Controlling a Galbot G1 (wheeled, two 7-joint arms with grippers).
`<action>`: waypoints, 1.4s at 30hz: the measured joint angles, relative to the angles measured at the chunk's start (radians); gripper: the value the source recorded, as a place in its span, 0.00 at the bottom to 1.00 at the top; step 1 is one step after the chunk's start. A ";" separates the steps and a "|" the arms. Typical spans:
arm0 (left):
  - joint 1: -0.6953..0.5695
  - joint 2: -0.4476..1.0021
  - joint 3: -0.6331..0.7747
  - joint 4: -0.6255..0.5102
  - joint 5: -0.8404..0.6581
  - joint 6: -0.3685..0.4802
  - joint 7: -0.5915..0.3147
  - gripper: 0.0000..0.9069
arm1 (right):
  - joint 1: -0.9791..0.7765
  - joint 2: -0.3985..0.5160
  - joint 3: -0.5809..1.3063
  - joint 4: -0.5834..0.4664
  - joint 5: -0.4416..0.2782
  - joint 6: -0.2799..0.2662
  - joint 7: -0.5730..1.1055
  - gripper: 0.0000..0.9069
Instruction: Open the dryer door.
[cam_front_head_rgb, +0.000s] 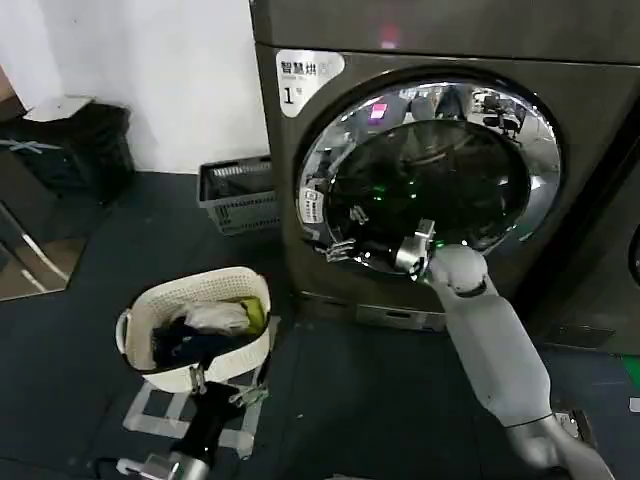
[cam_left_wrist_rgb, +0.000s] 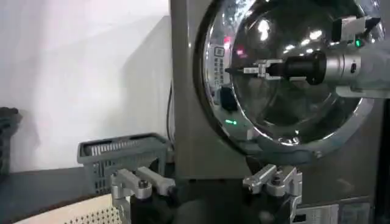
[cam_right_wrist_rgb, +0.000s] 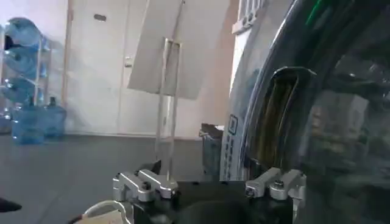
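The dryer (cam_front_head_rgb: 450, 30) is a dark grey-brown machine with a white label (cam_front_head_rgb: 305, 80) at its upper left. Its round dryer door (cam_front_head_rgb: 430, 180) has a wide chrome rim and dark glass, and it seems to lie against the front. My right gripper (cam_front_head_rgb: 335, 250) reaches to the door's lower-left rim, and the left wrist view shows it (cam_left_wrist_rgb: 234, 70) pointing at that rim. In the right wrist view it (cam_right_wrist_rgb: 210, 182) is open beside the door (cam_right_wrist_rgb: 341, 122), near a recess (cam_right_wrist_rgb: 286, 115) in the rim. My left gripper (cam_front_head_rgb: 222, 388) hangs low and open (cam_left_wrist_rgb: 207, 182).
A white laundry basket (cam_front_head_rgb: 195, 330) holding clothes stands on the dark floor left of the dryer, just above my left gripper. A grey slatted crate (cam_front_head_rgb: 240, 195) sits against the wall beside the machine. A black bin (cam_front_head_rgb: 80, 150) is at the far left.
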 joint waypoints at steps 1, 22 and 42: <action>-0.001 0.000 0.000 0.001 0.000 0.000 0.001 1.00 | -0.004 -0.002 0.002 0.001 -0.005 0.001 -0.009 1.00; -0.049 0.034 -0.020 0.014 -0.055 0.009 0.004 1.00 | -0.069 -0.049 0.038 0.020 -0.016 0.040 -0.267 1.00; -0.128 0.119 -0.081 -0.021 -0.226 0.086 -0.004 1.00 | -0.130 -0.095 0.079 0.035 0.035 0.070 -0.414 1.00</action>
